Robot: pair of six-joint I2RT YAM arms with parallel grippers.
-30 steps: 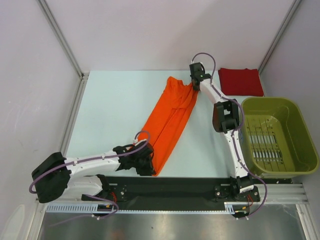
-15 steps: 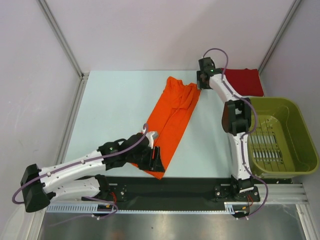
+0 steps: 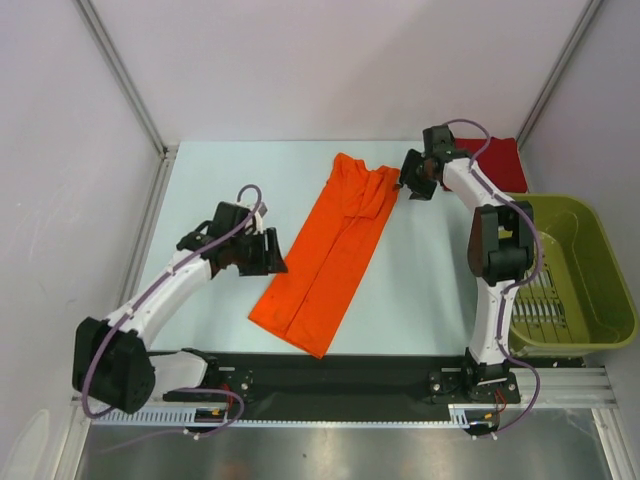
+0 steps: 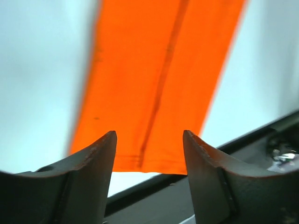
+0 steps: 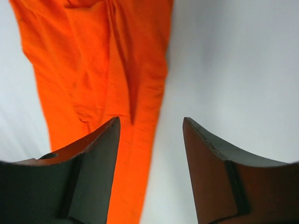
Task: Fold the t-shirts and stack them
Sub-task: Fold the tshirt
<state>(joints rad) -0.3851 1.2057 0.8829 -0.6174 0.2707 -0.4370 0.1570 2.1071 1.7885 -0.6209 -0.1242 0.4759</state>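
Observation:
The bright orange t-shirt [image 3: 332,250] lies flat on the table as a long narrow strip, running from the back centre to the front edge. It also fills the left wrist view [image 4: 159,79] and the right wrist view [image 5: 98,84]. My left gripper [image 3: 270,252] hovers just left of the strip's middle, open and empty [image 4: 149,140]. My right gripper [image 3: 410,180] is open and empty beside the strip's far right corner [image 5: 150,126]. The dark red t-shirt [image 3: 495,160] lies folded at the back right, partly hidden by the right arm.
An olive-green plastic basket [image 3: 590,240] stands at the right, beside the right arm. A black rail [image 3: 350,375] runs along the table's near edge, just past the orange strip's lower end. White walls enclose the table.
Both grippers let go of the orange t-shirt and opened. The left one swung up and left from the strip's near end. The right one rose just to the right of the far end.

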